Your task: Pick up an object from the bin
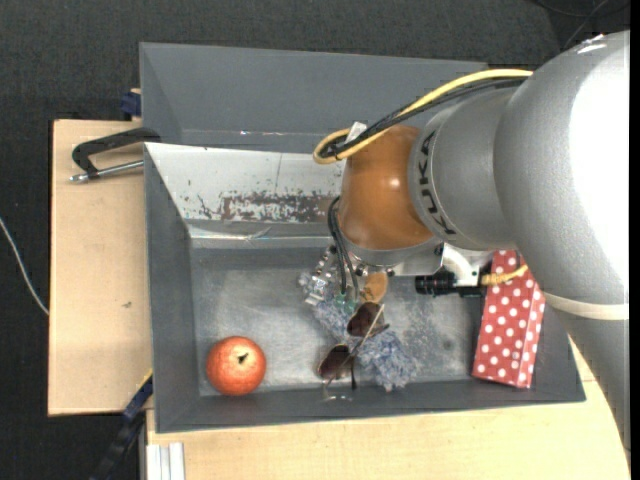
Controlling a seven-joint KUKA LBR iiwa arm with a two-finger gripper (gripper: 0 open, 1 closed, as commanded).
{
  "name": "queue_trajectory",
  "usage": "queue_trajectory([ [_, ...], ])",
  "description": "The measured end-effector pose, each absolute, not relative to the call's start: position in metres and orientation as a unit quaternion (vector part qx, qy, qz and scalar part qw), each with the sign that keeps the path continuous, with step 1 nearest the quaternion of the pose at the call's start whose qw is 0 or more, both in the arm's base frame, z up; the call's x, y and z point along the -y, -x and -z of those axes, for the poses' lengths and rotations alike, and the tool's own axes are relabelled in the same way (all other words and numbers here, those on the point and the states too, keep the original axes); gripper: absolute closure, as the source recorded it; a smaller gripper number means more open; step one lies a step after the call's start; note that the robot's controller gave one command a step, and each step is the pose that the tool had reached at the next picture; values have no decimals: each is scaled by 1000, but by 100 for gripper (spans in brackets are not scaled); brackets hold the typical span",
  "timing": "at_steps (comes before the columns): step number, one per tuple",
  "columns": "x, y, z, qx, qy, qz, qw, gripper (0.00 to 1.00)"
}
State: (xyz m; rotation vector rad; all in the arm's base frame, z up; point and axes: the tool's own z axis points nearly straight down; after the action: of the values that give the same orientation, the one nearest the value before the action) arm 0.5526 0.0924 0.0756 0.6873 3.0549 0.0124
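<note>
Grey metal bin (170, 268) was seen. Arm (540, 148) was extended in from right; letters "UK" were read beside orange cover (385, 193). Red white-dotted bag (510, 328) was propped at right wall. Red apple (236, 365) was seen front-left. Blue-grey cloth (392, 360) and sunglasses (350, 346) were seen touching, mid-floor, under gripper (335, 286). Gripper's opening could not be told.

Silver-grey arm (560, 148), orange wrist cover (385, 193), 1 yellow cable (440, 98), black lettering (437, 183).
</note>
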Motion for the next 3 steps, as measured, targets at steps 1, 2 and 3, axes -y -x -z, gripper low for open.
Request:
queue_trajectory([
  [1,-92,-553,-76,-976,-220,-4,5,100],
  [2,-93,-552,-77,-976,-219,-3,4,100],
  [3,-93,-552,-79,-976,-219,-3,3,100],
])
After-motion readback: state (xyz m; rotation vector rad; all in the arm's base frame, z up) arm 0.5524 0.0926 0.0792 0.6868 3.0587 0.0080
